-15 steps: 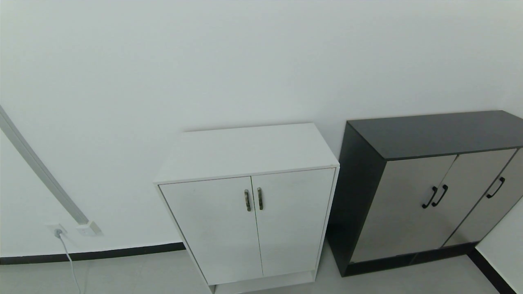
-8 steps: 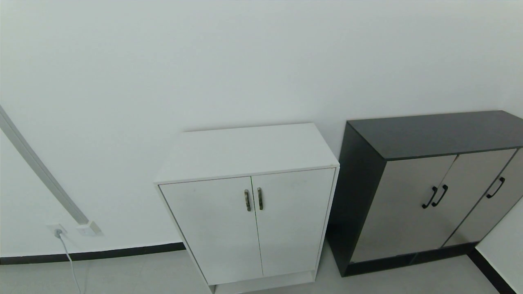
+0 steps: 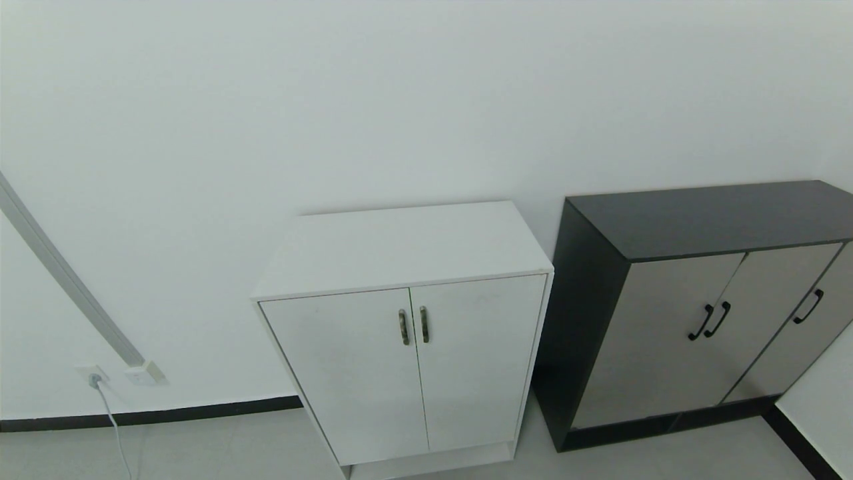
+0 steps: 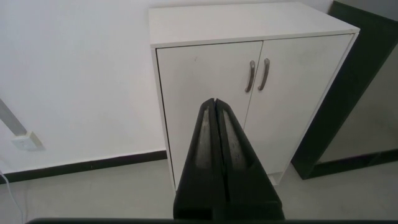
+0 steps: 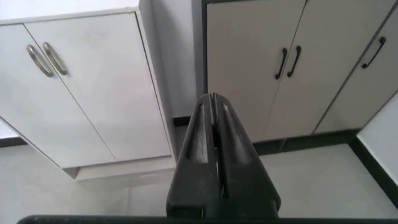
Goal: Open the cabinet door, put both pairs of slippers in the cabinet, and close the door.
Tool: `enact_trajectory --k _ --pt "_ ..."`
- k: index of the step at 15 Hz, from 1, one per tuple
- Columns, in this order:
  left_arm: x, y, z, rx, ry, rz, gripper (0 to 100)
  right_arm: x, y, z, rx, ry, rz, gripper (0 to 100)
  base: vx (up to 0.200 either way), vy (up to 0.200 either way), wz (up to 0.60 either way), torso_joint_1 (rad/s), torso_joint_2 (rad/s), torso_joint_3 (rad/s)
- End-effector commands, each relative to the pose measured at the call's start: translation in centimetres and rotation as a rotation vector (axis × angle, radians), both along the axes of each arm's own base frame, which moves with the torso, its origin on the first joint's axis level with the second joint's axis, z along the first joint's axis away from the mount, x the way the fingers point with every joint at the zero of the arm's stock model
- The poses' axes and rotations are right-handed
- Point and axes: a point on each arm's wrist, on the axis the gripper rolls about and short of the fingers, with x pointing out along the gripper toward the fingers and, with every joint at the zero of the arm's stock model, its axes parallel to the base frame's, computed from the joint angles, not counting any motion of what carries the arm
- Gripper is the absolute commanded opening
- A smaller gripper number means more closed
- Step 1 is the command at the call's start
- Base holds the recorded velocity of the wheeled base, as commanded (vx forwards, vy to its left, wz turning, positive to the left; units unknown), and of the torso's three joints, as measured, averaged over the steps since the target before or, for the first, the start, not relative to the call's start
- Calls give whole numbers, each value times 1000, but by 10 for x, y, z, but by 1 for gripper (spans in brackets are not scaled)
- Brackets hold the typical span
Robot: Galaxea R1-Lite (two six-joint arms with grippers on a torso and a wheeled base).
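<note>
Neither cabinet has moved since the earlier frames. At 6 o'clock in the head view the white cabinet [image 3: 400, 250] stands with both doors [image 3: 353, 373] closed, its inside hidden and its foot cut off. At its 3 o'clock, the dark cabinet [image 3: 706, 217] runs off frame. The left gripper [image 4: 214, 104] and right gripper [image 5: 213, 99] have fingers pressed together, holding nothing.

Floor [image 3: 220, 447]: pale grey tile, meeting the white wall at a black skirting strip [image 3: 153, 417]. Standing directly on it, backs to the wall: white cabinet [image 3: 406, 320], both doors shut, plinth on the tile; just beside it to the right, dark cabinet [image 3: 693, 300] with grey doors, also shut. Narrow gap between the two
</note>
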Motion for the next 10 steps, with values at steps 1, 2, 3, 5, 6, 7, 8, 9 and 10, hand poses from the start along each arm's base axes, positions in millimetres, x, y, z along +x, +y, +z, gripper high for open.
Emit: enact_trajectory --k 1,2,3,5,6,7,8,9,10 --pt "0 0 0 2 1 0 0 -5 0 -1 1 -69 -20 0 0 0 0 0 0 0" --pt "0 0 0 3 2 0 0 -6 0 -1 3 -75 -25 0 0 0 0 0 0 0" --pt "0 0 0 3 1 0 0 -6 0 -1 10 -77 -27 0 0 0 0 0 0 0" --pt "0 0 0 3 2 -1 0 -6 -1 -1 66 -83 -70 0 0 0 0 0 0 0" --pt "0 0 0 3 2 0 0 -6 -1 -1 69 -84 -78 0 0 0 0 0 0 0" --pt "0 0 0 3 2 0 0 -6 -1 -1 70 -84 -78 0 0 0 0 0 0 0" --pt "0 0 0 3 1 0 0 -6 -1 -1 72 -85 -79 0 0 0 0 0 0 0" --pt "0 0 0 3 2 0 0 -6 -1 -1 72 -85 -81 0 0 0 0 0 0 0" --pt "0 0 0 3 1 0 0 -6 -1 -1 70 -84 -79 0 0 0 0 0 0 0"
